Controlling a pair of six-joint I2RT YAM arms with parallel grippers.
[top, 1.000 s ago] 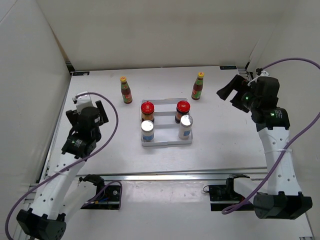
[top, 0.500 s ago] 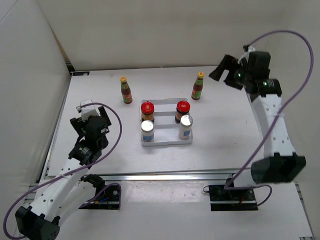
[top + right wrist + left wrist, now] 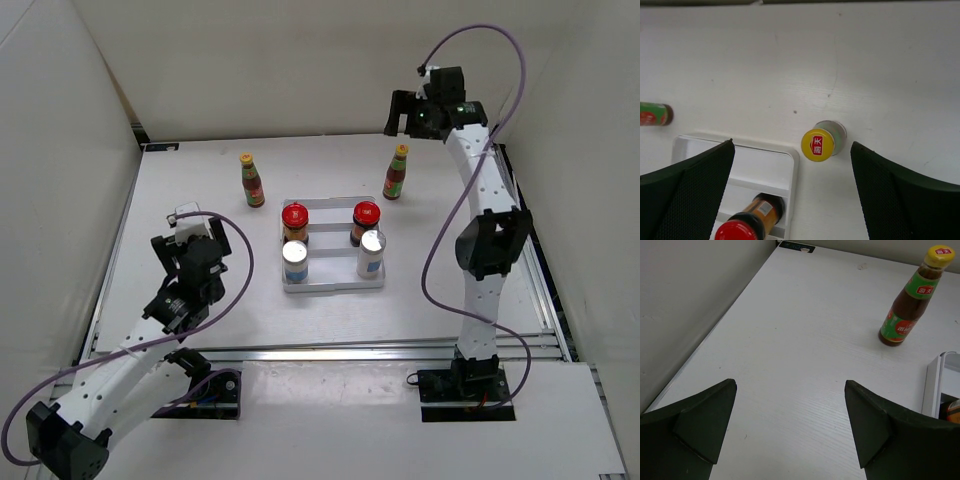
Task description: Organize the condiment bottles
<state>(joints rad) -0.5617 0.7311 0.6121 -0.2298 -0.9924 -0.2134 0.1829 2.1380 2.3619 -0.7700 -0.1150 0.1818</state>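
the right fingers (image 3: 402, 112), open and empty, had swung across to hang above the far-right sauce bottle (image 3: 397, 172), which stood on the worktop (image 3: 450, 285) near the tray (image 3: 333, 287), likely next to go in; the left fingers (image 3: 188, 250) stayed open too.

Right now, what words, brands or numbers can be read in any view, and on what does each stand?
"海天", white on red, as best I can read: neck band of the left sauce bottle.
"海天", same mark: yellow cap of the right sauce bottle.
Too blurred: the left bottle's lower label and the red-lidded jar label.
Top view: all labels too small to read.
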